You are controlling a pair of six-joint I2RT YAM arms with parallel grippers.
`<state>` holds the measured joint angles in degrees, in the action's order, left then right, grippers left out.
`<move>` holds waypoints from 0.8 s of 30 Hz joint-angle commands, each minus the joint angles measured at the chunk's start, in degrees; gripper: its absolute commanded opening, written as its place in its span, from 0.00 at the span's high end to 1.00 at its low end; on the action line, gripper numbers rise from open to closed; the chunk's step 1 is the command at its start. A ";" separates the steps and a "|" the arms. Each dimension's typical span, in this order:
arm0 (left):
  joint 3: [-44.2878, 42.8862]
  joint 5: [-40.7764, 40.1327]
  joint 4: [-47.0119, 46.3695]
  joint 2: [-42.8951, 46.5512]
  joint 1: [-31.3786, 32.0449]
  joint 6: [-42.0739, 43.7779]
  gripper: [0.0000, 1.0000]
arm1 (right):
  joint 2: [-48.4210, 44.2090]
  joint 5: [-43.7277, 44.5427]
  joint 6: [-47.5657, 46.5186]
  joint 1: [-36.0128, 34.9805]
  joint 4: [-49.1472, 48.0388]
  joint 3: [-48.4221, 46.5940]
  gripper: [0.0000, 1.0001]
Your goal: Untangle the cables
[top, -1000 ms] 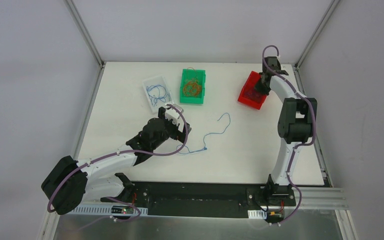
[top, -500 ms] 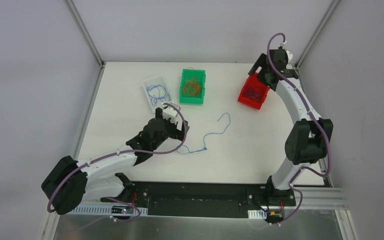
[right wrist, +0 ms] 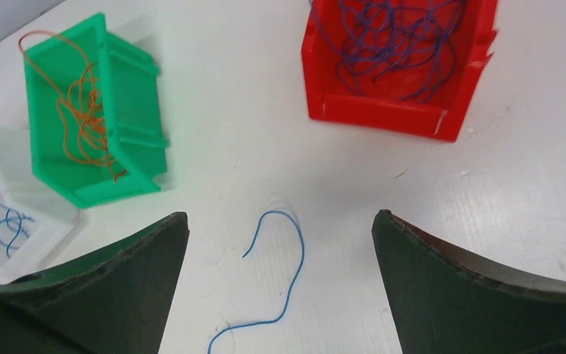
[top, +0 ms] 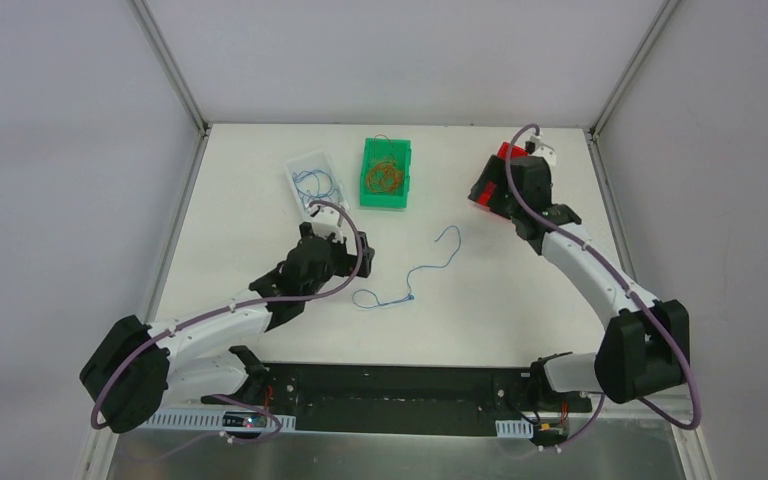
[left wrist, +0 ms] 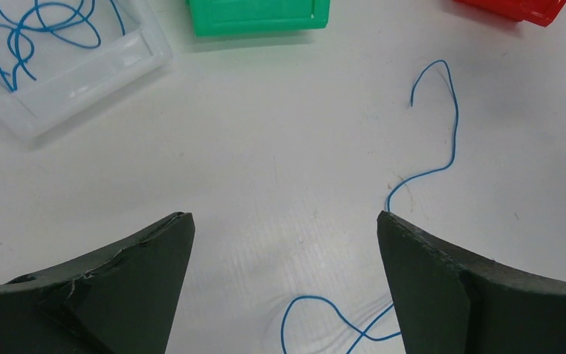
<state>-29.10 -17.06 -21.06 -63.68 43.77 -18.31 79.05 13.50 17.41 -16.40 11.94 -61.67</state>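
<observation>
One loose blue cable (left wrist: pixel 456 125) curling on the white desk (top: pixel 260 205), left pincer (left wrist: pixel 284 221) wide open over it, right pincer (right wrist: pixel 280 217) wide open, both empty

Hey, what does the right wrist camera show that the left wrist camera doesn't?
Only the right wrist: the orange cables lying in the green bin and the dark purple cables in the red bin.
Only the left wrist: the near loop of the loose blue cable.
Both: that cable's far hooked end, the clear bin holding blue cables, and at least an edge of the green and red bins.
</observation>
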 commanded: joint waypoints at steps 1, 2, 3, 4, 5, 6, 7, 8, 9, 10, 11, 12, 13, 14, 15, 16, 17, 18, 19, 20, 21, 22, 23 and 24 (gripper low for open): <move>3.03 1.89 2.10 4.56 -0.56 -6.46 0.01 | -3.04 -0.57 3.49 -2.98 -13.85 9.32 0.01; 3.08 3.14 3.46 5.72 -0.45 -7.89 0.01 | -2.62 -1.69 3.92 -3.81 -14.59 10.48 0.01; 2.11 3.97 7.02 7.11 -0.44 -10.30 0.01 | -2.05 -1.72 4.06 -4.85 -15.20 11.30 0.01; -0.06 4.49 12.91 8.13 -0.46 -13.90 0.01 | -1.45 -1.39 3.87 -6.07 -15.83 12.32 0.01; -2.40 5.24 18.26 8.52 -0.44 -17.55 0.01 | -0.89 -1.23 3.85 -7.03 -16.21 12.74 0.01; -4.89 5.69 24.42 8.26 -0.02 -21.86 0.01 | -0.44 -1.23 4.08 -7.92 -16.59 13.06 0.01; -7.28 4.76 30.31 7.62 1.02 -26.19 0.01 | -0.17 -1.27 4.20 -8.73 -17.17 13.31 0.01; -9.27 3.37 35.31 7.06 2.80 -29.86 0.01 | -0.03 -1.09 4.40 -9.59 -17.67 13.57 0.01; -11.00 -0.08 39.86 6.68 5.42 -34.40 0.01 | 0.01 -1.09 4.43 -10.24 -18.31 13.92 0.01; -11.99 -3.83 43.02 6.46 8.39 -38.23 0.01 | -0.19 -1.06 4.48 -10.77 -18.84 14.13 0.01; -12.40 -6.46 44.13 6.26 11.20 -41.57 0.01 | -0.43 -0.96 4.60 -11.24 -18.84 14.30 0.01; -12.46 -7.95 45.05 5.72 12.91 -45.81 0.01 | -0.78 -1.00 4.79 -11.50 -19.11 14.67 0.01; -12.36 -7.60 45.65 4.72 13.80 -50.10 0.01 | -1.02 -1.17 4.82 -11.64 -19.66 15.24 0.01; -12.23 -6.21 45.73 3.18 14.02 -53.86 0.01 | -1.15 -1.29 4.89 -11.73 -19.98 15.70 0.01; -12.31 -5.23 45.91 1.28 14.08 -56.63 0.01 | -1.00 -1.02 5.07 -11.79 -19.87 15.88 0.01; -12.52 -5.14 46.15 -0.62 14.52 -59.03 0.01 | -0.57 -0.61 5.31 -11.87 -19.29 15.77 0.01; -12.67 -5.80 46.27 -2.24 15.11 -61.30 0.01 | 0.11 -0.10 5.39 -11.88 -18.48 15.48 0.01; -12.66 -6.88 46.31 -3.67 15.97 -63.06 0.01 | 0.97 0.87 5.74 -11.83 -17.57 15.03 0.01; -12.88 -8.72 46.20 -5.58 17.31 -65.88 0.01 | 4.82 3.36 6.53 -11.60 -14.91 12.52 0.01; -13.09 -8.93 46.13 -6.19 17.31 -66.51 0.01 | 6.90 3.56 6.95 -11.23 -13.28 10.94 0.01; -13.43 -9.02 45.98 -6.81 17.38 -66.66 0.01 | 8.83 2.91 7.64 -10.55 -11.55 9.49 0.01; -13.82 -9.00 45.82 -7.25 17.32 -66.37 0.01 | 10.89 1.14 8.31 -9.84 -9.61 8.17 0.01; -14.21 -8.88 45.72 -7.76 17.33 -66.10 0.01 | 12.51 -1.00 8.87 -9.07 -9.05 7.39 0.01; -14.62 -8.87 45.67 -8.26 17.33 -65.86 0.01 | 13.68 -2.76 9.28 -8.62 -9.03 7.06 0.01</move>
<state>-40.93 -23.16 23.27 -70.76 60.77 -79.53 87.81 13.80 23.73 -27.18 -1.67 -51.03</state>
